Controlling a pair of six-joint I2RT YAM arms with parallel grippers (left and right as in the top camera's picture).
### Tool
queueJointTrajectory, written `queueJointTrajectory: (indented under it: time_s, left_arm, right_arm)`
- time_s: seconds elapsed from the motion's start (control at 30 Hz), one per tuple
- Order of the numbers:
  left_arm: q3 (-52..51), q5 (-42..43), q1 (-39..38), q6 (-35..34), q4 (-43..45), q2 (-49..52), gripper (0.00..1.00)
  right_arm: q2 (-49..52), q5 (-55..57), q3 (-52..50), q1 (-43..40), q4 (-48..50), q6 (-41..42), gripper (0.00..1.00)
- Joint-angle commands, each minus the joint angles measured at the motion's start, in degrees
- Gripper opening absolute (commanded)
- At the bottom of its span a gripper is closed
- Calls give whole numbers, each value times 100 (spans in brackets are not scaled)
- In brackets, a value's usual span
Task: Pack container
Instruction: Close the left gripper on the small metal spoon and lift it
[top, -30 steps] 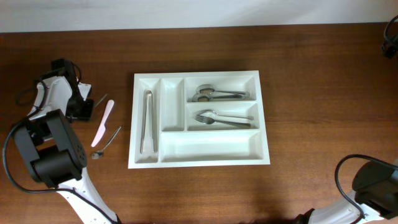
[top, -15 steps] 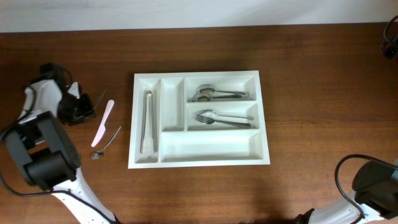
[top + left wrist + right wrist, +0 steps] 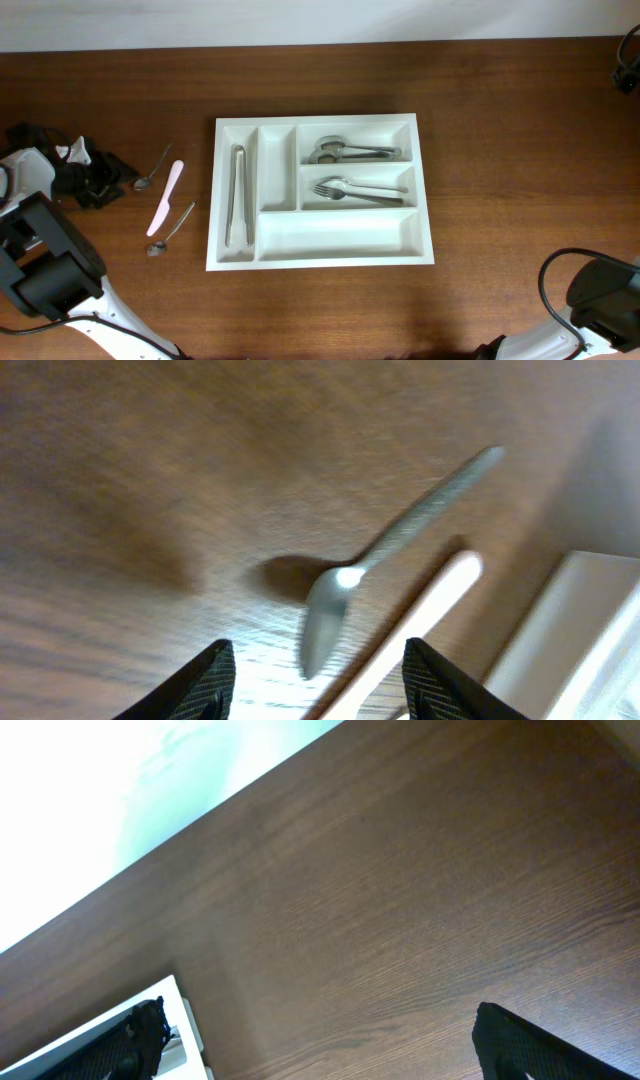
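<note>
A white cutlery tray (image 3: 318,256) lies mid-table. It holds tongs (image 3: 237,195) in the left slot, spoons (image 3: 345,152) at upper right and forks (image 3: 355,188) below them. Left of the tray lie a small spoon (image 3: 153,168), a pink knife (image 3: 166,196) and a second small spoon (image 3: 172,229). My left gripper (image 3: 105,186) is open and empty, just left of the first spoon. In the left wrist view the gripper (image 3: 320,690) faces that spoon (image 3: 390,560) and the pink knife (image 3: 415,622). My right gripper (image 3: 320,1025) is open and empty over bare table.
The tray's long front compartment (image 3: 335,235) and the narrow second slot (image 3: 276,165) hold nothing. The right arm's end (image 3: 628,62) shows at the far right back edge. A tray corner (image 3: 170,1010) shows in the right wrist view.
My left arm has drawn back to the left, away from the small spoon, which now lies in full view on the table. The right arm has not moved.
</note>
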Motion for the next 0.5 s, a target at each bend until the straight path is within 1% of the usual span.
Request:
queueJointTrajectory:
  time_s: [0.0, 0.27, 0.47]
  left_arm:
    - [-44, 612, 31, -17, 26, 61, 59]
    - [-315, 616, 74, -61, 223, 61, 59]
    - [-780, 520, 74, -195, 627, 61, 59]
  right_arm:
    - [11, -72, -24, -13, 0, 42, 99]
    - [11, -72, -24, -13, 0, 42, 99]
    - [11, -70, -24, -13, 0, 42, 99]
